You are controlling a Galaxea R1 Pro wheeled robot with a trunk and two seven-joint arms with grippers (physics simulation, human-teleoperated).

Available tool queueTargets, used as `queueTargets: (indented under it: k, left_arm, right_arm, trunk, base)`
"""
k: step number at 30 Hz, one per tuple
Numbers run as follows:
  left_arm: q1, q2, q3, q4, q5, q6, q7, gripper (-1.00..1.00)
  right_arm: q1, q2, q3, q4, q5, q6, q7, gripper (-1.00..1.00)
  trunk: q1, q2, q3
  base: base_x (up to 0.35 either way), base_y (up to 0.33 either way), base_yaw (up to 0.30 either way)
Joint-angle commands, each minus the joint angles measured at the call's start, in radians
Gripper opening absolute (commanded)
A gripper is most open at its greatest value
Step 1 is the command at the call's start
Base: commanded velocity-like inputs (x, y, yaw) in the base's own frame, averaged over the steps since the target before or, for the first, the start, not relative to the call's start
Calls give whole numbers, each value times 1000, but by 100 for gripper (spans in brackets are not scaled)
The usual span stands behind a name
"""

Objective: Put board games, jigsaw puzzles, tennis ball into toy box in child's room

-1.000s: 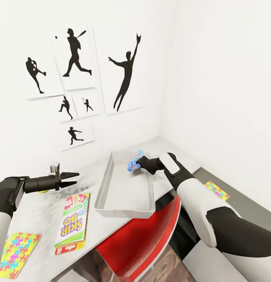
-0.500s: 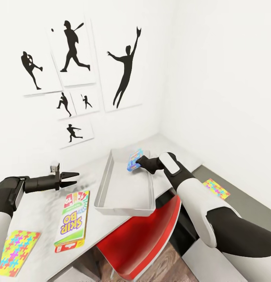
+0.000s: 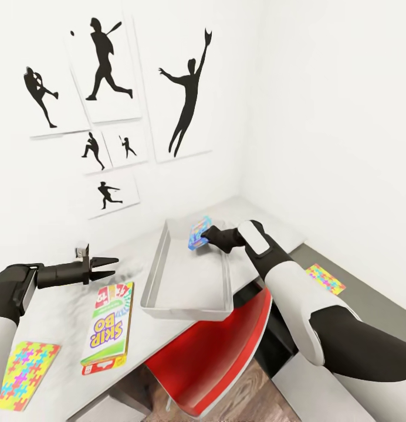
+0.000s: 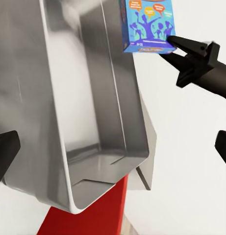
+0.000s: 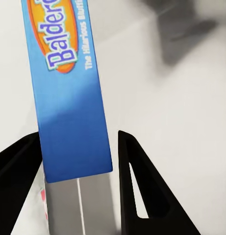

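One blue board game (image 3: 199,232) hangs in your right claw (image 3: 206,235), gripped over the toy box's (image 3: 168,258) far end on the bench (image 3: 62,305); your left claw (image 3: 107,266) hovers wide open.

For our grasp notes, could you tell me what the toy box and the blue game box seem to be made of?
Toy box: looks like smooth grey plastic or metal, with soft sheen on its sloped walls. Blue game box: apparently glossy printed cardboard, with sharp flat edges and printed lettering.
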Motion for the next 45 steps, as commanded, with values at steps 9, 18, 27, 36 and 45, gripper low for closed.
queueTargets:
  k: [9, 18, 27, 36, 45]
  left_arm:
    - [-2, 0, 3, -1, -9, 11, -10, 100]
    - [-61, 18, 2, -1, -10, 14, -54, 100]
    - [-78, 24, 1, -2, -10, 14, -86, 100]
    - [-84, 26, -1, -2, -11, 14, -87, 100]
    - [-84, 26, -3, -2, -12, 13, -87, 100]
  right_arm:
    - [-2, 0, 8, -8, -9, 2, -10, -100]
    - [-2, 0, 24, -9, -9, 1, -10, -100]
    - [-2, 0, 52, -61, -11, 2, -10, -100]
    - [-2, 0, 59, -67, -13, 1, -10, -100]
    - [-2, 0, 59, -68, -13, 0, -10, -100]
  trunk:
    - [1, -2, -17]
    - [1, -2, -31]
    - [1, -2, -46]
    - [1, -2, -61]
    - [1, -2, -75]
  base:
    - [0, 0, 0]
    - [0, 0, 0]
    - [0, 0, 0]
    - [0, 0, 0]
    - [0, 0, 0]
